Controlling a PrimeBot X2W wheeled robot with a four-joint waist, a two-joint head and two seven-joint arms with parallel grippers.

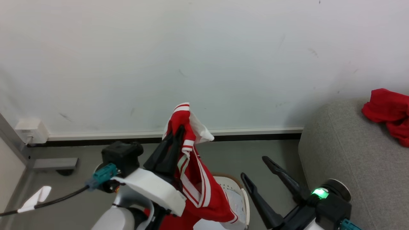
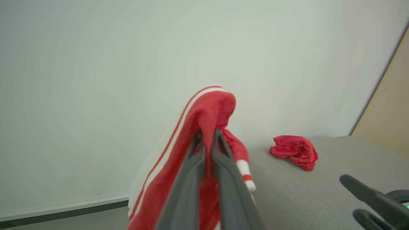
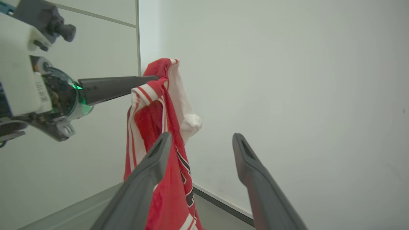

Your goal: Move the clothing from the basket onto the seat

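Holding striped clothing (image 1: 199, 191) high over the basket (image 1: 244, 199) — left pincer (image 1: 180, 129) clamped on it, right pincer (image 1: 254, 166) spread wide.

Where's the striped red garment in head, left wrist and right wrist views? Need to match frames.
Head view: striped garment at lower centre, hanging down.
Left wrist view: bottom centre, folded over the fingertips.
Right wrist view: left of centre, hanging from its top.
Shared landmark: the left gripper, shut on the garment's top fold in all three.
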